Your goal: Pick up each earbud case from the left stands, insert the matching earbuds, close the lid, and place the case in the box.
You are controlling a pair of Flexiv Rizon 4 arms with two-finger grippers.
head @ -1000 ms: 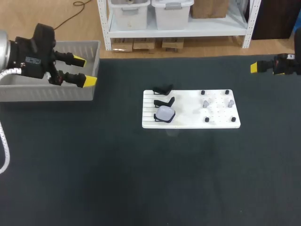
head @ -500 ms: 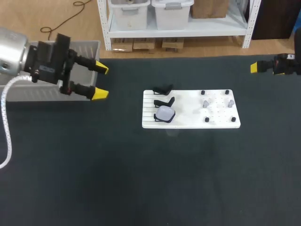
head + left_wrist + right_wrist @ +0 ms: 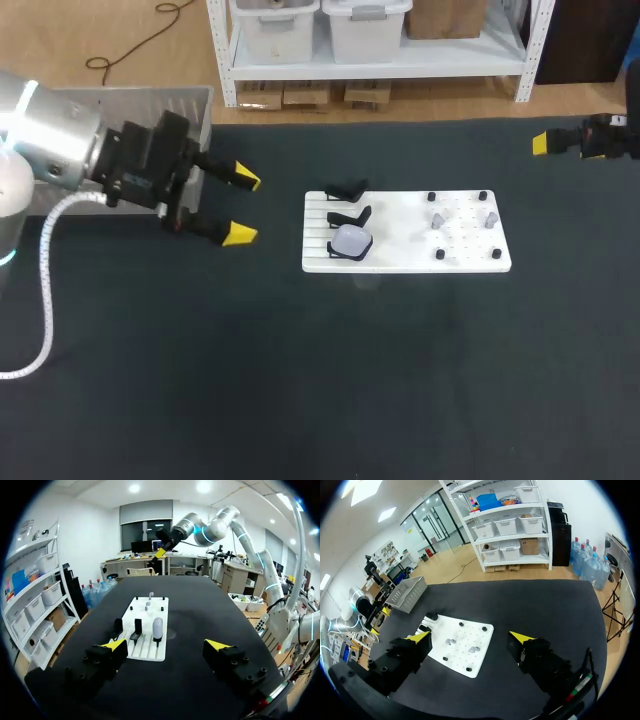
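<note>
One case [image 3: 351, 240] sits on the nearest stand of the board [image 3: 400, 258]. The two stands [image 3: 349, 213] beyond it are empty, so probably one cycle is left. Earbuds [image 3: 437, 219] lie at the case's 3 o'clock. The left hand [image 3: 240, 207], fingers spread, hovers at the board's 9 o'clock. The box [image 3: 195, 97] is at 10 o'clock. The right hand [image 3: 470, 637], also spread, is at 2 o'clock.

One pale, rounded earbud case [image 3: 351, 240] stands upright on the end one of three black stands [image 3: 349, 214] set in a row on a white board [image 3: 400, 262] — ahead of the left gripper [image 3: 242, 207] and well apart from it. Two small grey earbuds [image 3: 438, 219] sit farther out, beyond the case. The grey box [image 3: 130, 92] lies behind that gripper.
</note>
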